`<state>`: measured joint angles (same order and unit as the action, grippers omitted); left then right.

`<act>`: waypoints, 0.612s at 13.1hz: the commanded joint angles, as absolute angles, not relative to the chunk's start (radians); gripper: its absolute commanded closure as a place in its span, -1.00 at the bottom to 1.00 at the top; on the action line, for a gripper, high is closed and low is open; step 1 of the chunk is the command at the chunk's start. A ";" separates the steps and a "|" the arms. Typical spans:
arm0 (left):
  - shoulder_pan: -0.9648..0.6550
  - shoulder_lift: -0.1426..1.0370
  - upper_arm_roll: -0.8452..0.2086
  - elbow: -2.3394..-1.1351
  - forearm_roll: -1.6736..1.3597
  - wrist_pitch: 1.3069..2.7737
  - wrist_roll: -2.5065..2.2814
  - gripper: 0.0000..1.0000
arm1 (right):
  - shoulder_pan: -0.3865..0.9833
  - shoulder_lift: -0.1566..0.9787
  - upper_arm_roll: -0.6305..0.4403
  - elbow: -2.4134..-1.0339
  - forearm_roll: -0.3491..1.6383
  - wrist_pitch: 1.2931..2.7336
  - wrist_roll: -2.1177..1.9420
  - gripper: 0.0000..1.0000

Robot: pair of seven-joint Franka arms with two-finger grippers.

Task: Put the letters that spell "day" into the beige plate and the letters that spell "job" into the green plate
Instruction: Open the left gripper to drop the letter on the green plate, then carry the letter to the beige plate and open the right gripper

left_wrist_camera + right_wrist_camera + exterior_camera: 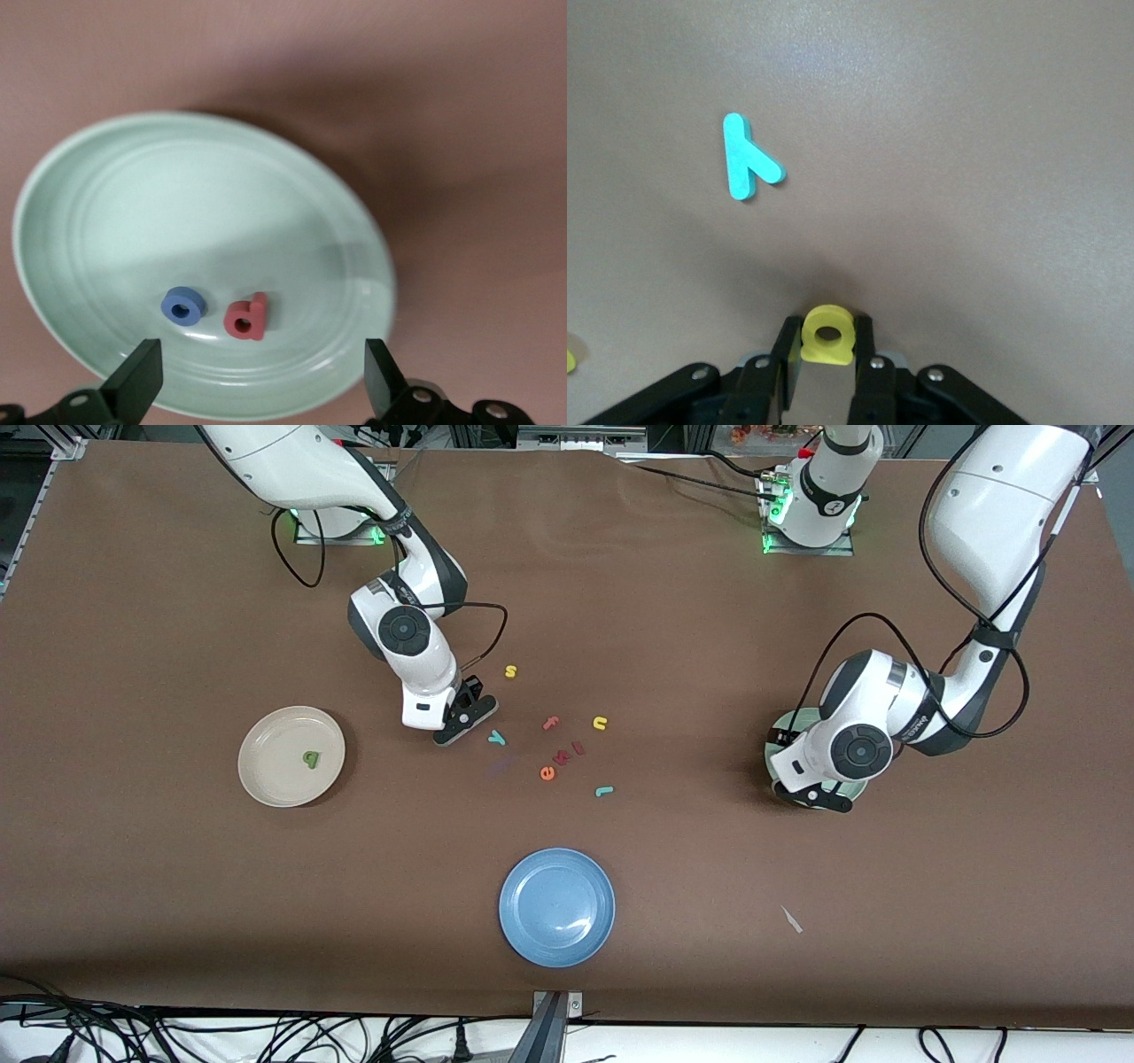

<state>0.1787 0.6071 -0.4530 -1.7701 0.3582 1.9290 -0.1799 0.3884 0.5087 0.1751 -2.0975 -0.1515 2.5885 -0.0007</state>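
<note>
Two fingers of the right gripper (827,347) pinched the yellow letter (827,335) barely; it might've slipped. Left gripper (259,376) hung released over the green plate (106,212).

Bare surface (159,850) lies around the beige plate (266,779); you have room there. Between the plates a loose scatter blocks low passes: teal "y" (497,737), pink "f" (551,724), yellow "u" (600,723), orange "e" (547,773), teal "j" (604,790). The blue plate (557,906) sits nearer the camera.
</note>
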 commanded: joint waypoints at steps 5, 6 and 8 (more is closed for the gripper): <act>0.100 0.595 -0.476 -1.585 0.264 1.825 -0.178 -1.00 | 0.333 0.410 0.135 -2.066 -0.127 2.409 -0.028 1.00; 0.080 0.597 -0.474 -1.569 0.264 1.825 -0.182 -1.00 | 0.325 0.397 0.114 -2.066 -0.127 2.390 -0.029 1.00; 0.063 0.597 -0.474 -1.559 0.262 1.824 -0.190 -1.00 | 0.325 0.390 0.033 -2.069 -0.127 2.379 -0.061 1.00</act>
<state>0.0845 0.5913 -0.4828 -1.5913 0.2881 1.8476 -0.1876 0.3312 0.4174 0.0861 -2.0540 -0.1490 2.4016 -0.0165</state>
